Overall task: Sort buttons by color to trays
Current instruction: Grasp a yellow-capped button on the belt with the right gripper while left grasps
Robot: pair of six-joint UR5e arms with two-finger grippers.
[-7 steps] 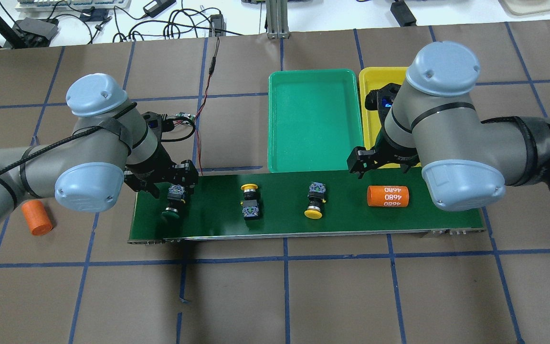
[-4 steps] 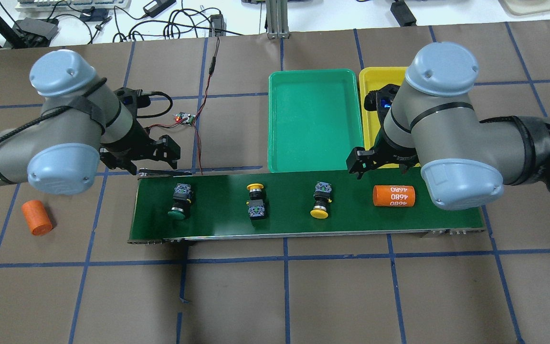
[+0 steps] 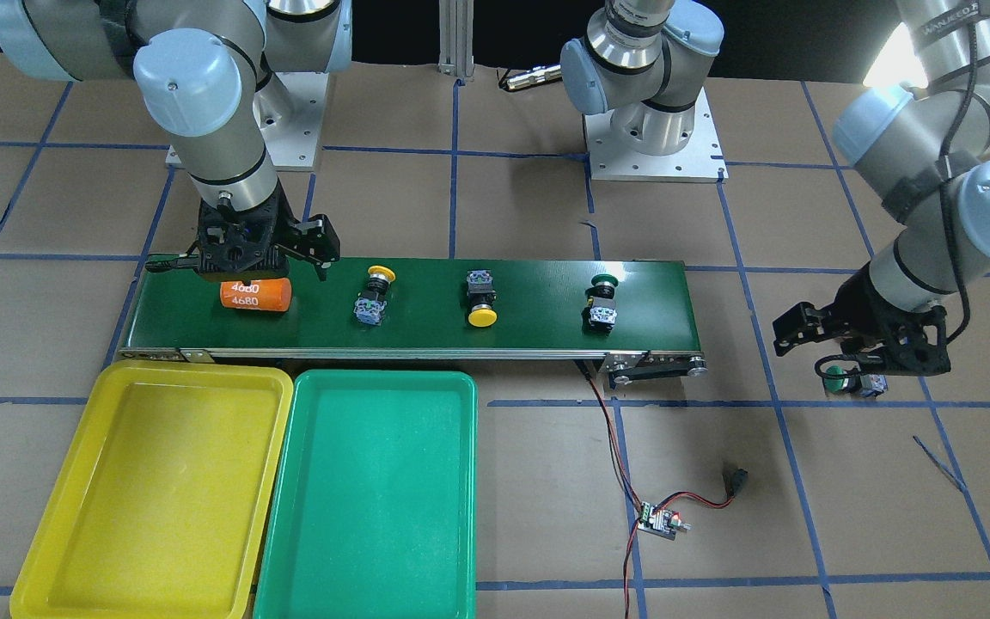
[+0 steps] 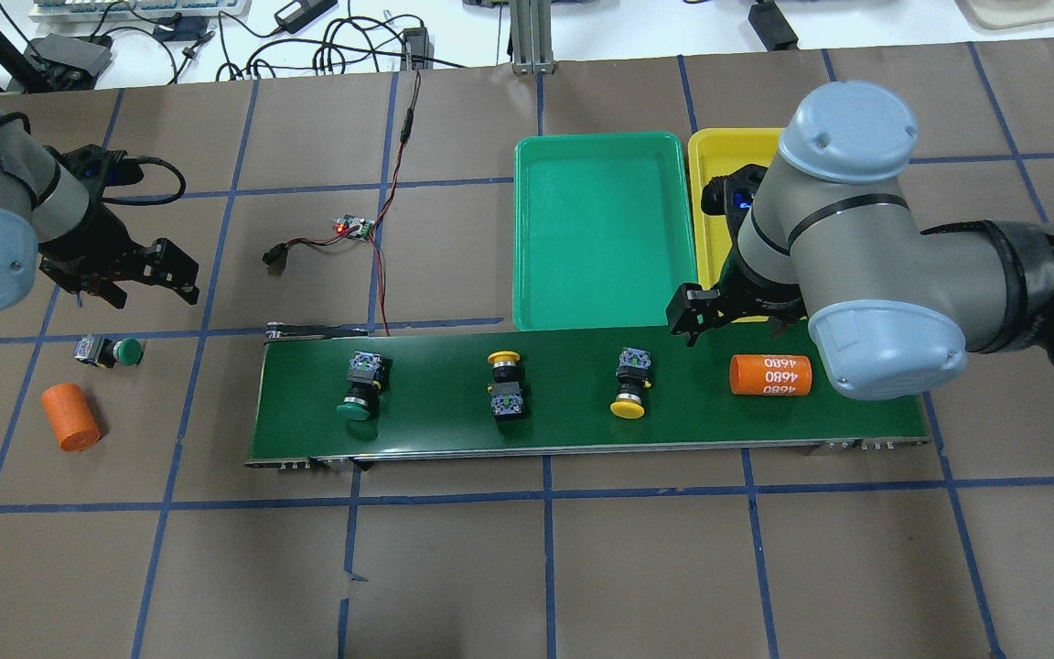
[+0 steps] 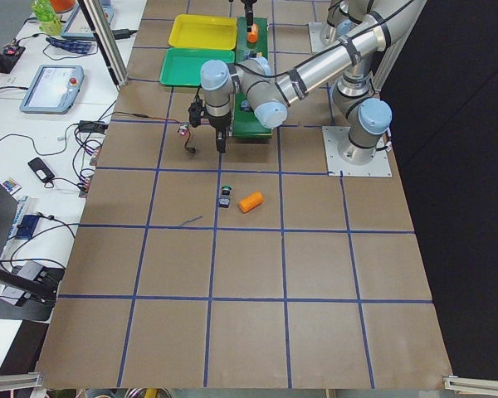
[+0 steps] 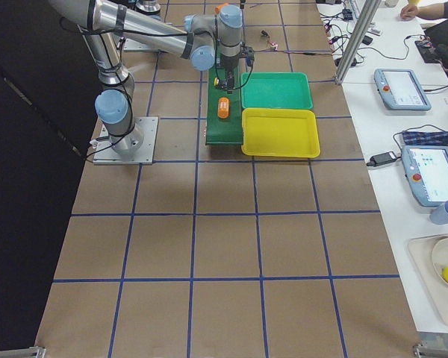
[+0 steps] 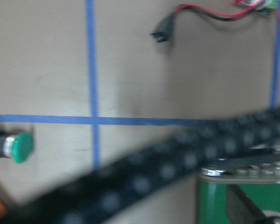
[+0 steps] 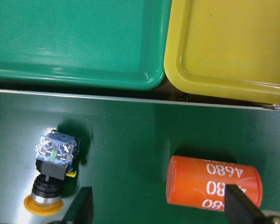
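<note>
Three buttons lie on the conveyor belt [image 4: 582,430]: a green one [image 4: 360,385] at its left end, a yellow one [image 4: 504,380] in the middle, and a yellow one [image 4: 629,385] to the right. A second green button [image 4: 110,351] lies on the table left of the belt and shows in the left wrist view [image 7: 16,147]. My left gripper [image 4: 124,284] is open and empty, just beyond that button. My right gripper [image 4: 728,316] is open and empty over the belt's far edge, between the right yellow button [image 8: 49,175] and an orange cylinder [image 8: 212,186]. The green tray [image 4: 600,302] and yellow tray [image 4: 705,183] sit behind the belt.
An orange cylinder [image 4: 769,375] lies on the belt's right part, another [image 4: 69,416] on the table at the left. A small circuit board with red and black wires [image 4: 353,226] lies behind the belt's left end.
My left arm has swung left off the belt's end to over the table, uncovering the green button there. The things on the belt have drifted right. My right arm has not moved.
</note>
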